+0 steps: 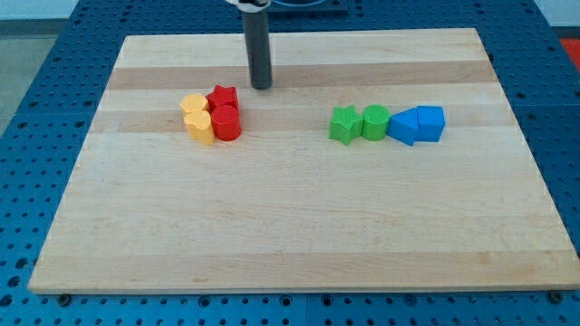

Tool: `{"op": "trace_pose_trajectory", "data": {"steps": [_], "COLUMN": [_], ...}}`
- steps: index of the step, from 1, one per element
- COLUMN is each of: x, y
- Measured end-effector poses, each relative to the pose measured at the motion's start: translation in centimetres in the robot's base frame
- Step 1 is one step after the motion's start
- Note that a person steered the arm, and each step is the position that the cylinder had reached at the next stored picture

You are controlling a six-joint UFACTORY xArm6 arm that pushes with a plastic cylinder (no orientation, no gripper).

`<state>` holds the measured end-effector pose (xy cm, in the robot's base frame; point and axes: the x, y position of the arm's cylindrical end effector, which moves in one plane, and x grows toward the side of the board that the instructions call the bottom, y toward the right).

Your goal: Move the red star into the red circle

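At the upper left of the board, the small red star-shaped plastic block point(222, 97) lies touching the red cylinder block point(227, 123) just below it, at its six o'clock. Two yellow blocks sit against them on the view's left: one point(193, 104) beside the star, a yellow heart-like block point(200, 126) beside the cylinder; their exact shapes are hard to make out. My tip point(261, 86), the end of the straight dark rod, rests on the wood at about two o'clock from the star, near it but apart; it has no jaws and grips nothing. The rod's top is cut off by the view's top edge. Well apart to the right stand a green star block point(343, 125), a green cylinder point(375, 121) and two blue blocks point(404, 125) point(430, 122) in a touching row. All sit on a pale wooden board point(290, 226) over a blue perforated table point(27, 136).
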<state>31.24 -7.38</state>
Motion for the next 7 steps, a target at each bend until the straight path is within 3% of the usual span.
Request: {"op": "trace_pose_trajectory", "data": {"steps": [2,7], "x": [0.0,3.1], "y": [-4.5,-4.9]}}
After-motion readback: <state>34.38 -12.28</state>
